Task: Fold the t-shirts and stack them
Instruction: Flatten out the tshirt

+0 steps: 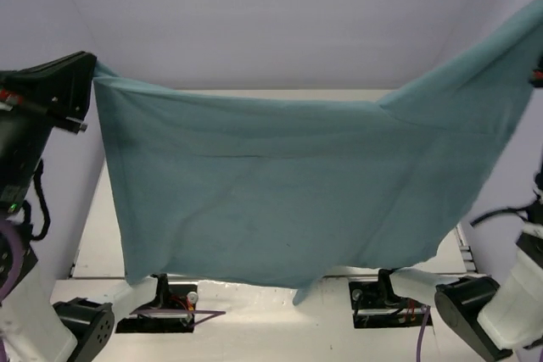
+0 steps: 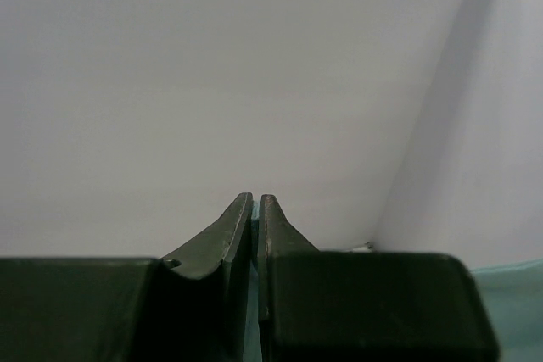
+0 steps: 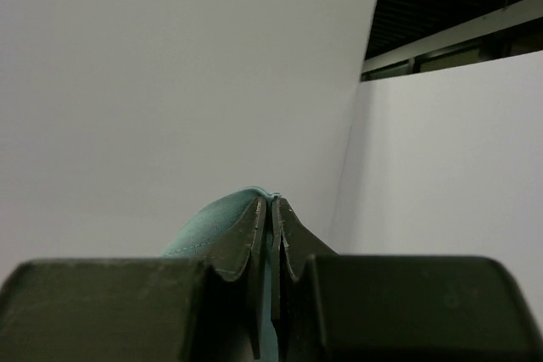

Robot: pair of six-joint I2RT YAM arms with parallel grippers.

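White walls close the space behind and at both sides of the table, which is pale and shows only around the cloth in the overhead view. Above the table hangs the teal t-shirt, which hides most of the table from this camera. It is in the air, stretched as a wide sheet between the two arms. Its upper edge runs from above the table's left side to above the table's right side, where it is held higher. Its lower edge hangs loose over the table's near edge; whether it touches the table I cannot tell.

The left gripper is above the table's left side. Its fingers are pressed together, and the overhead view shows them pinching the upper left corner of the cloth. The right gripper is above the table's right side, higher up. Its fingers are also pressed together, with a teal fold of the t-shirt coming out beside the tips, so it pinches the other upper corner.

In my judgement the task is at an early stage. The garment is lifted and spread, which I take as preparation for laying it flat on the table. No fold is made in it, and no folded pile is visible, though the cloth hides most of the table. The laying down, all the folds and the stacking are left to do.
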